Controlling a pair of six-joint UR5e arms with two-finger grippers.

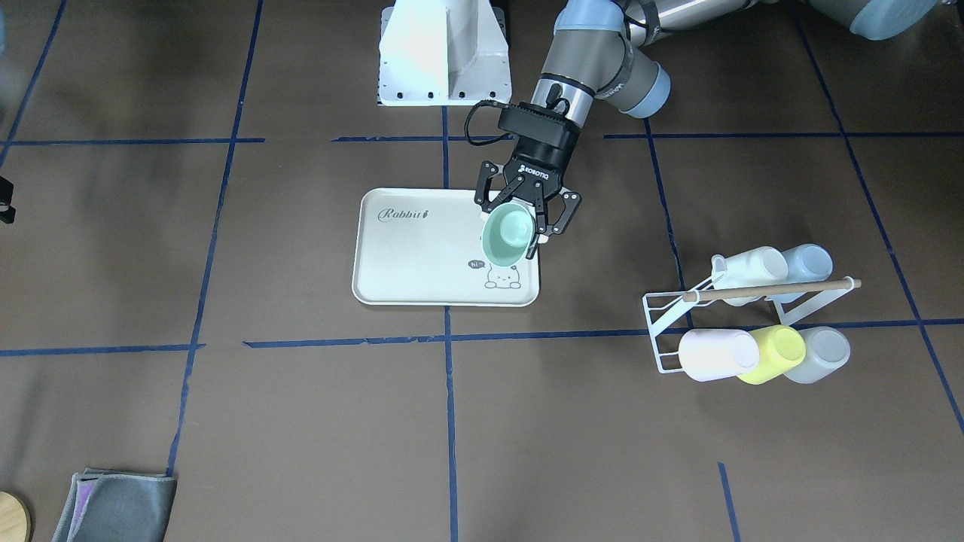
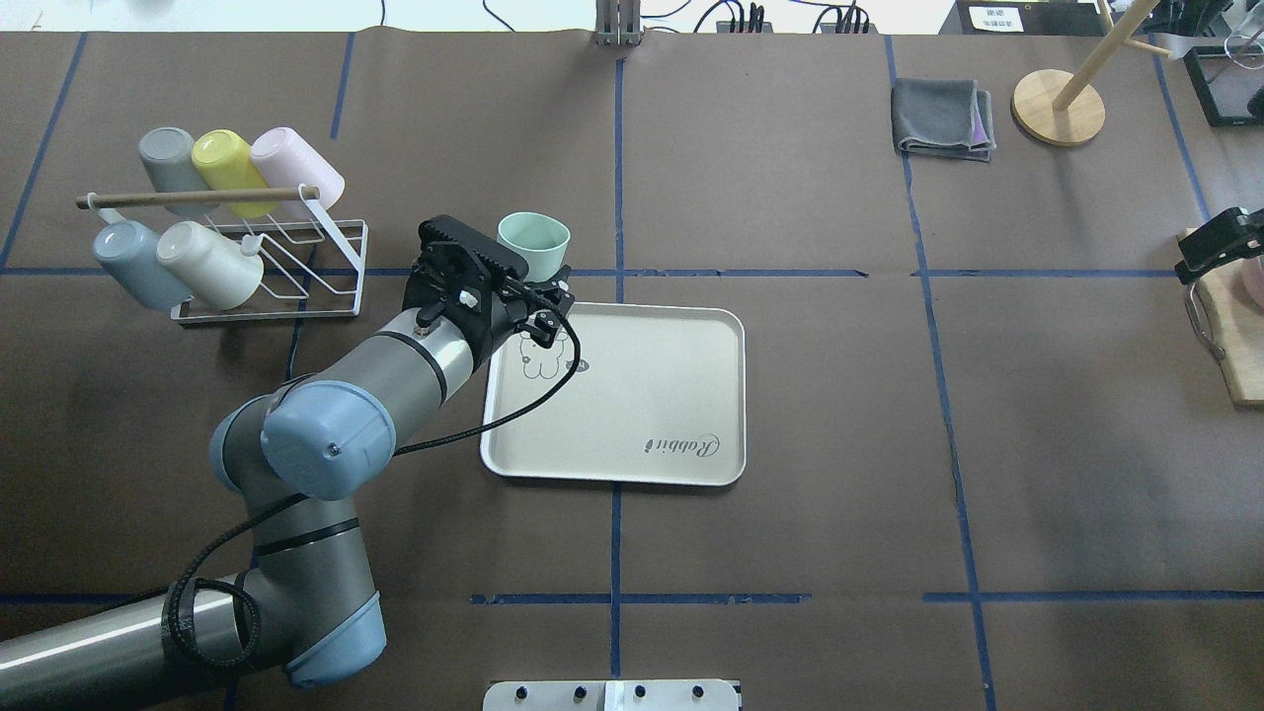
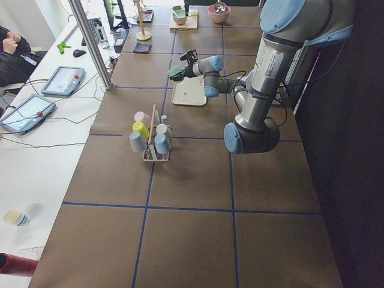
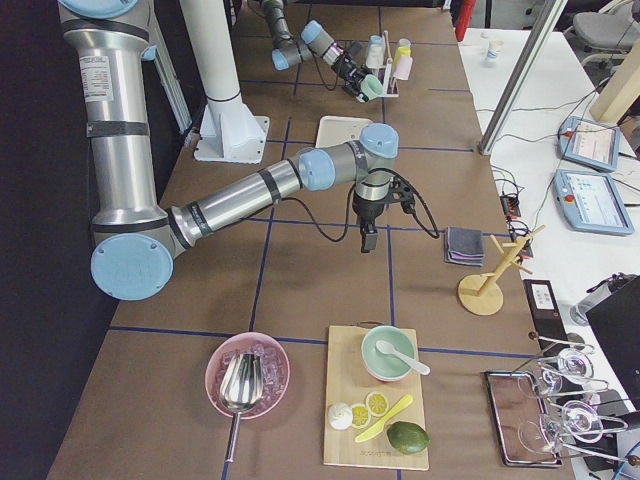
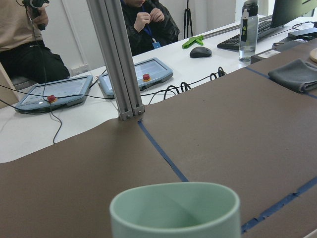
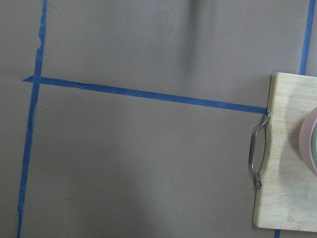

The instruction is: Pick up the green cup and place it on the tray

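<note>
My left gripper (image 1: 514, 228) is shut on the green cup (image 1: 506, 235), a pale mint tumbler, and holds it tilted in the air. The cup hangs over the corner of the cream "Rabbit" tray (image 1: 422, 271) that has the rabbit drawing. In the overhead view the cup (image 2: 533, 245) sits just beyond the tray's (image 2: 652, 395) far left corner, ahead of the gripper (image 2: 538, 286). The left wrist view shows the cup's rim (image 5: 174, 208) at the bottom. My right gripper (image 2: 1210, 245) hangs at the table's right edge, far from the tray; its jaws are unclear.
A white wire rack (image 2: 267, 286) with several cups, one bright yellow (image 2: 225, 158), stands left of the tray. A folded grey cloth (image 2: 943, 118) and a wooden stand (image 2: 1057, 107) lie at the far right. A wooden cutting board (image 6: 287, 163) lies below my right gripper.
</note>
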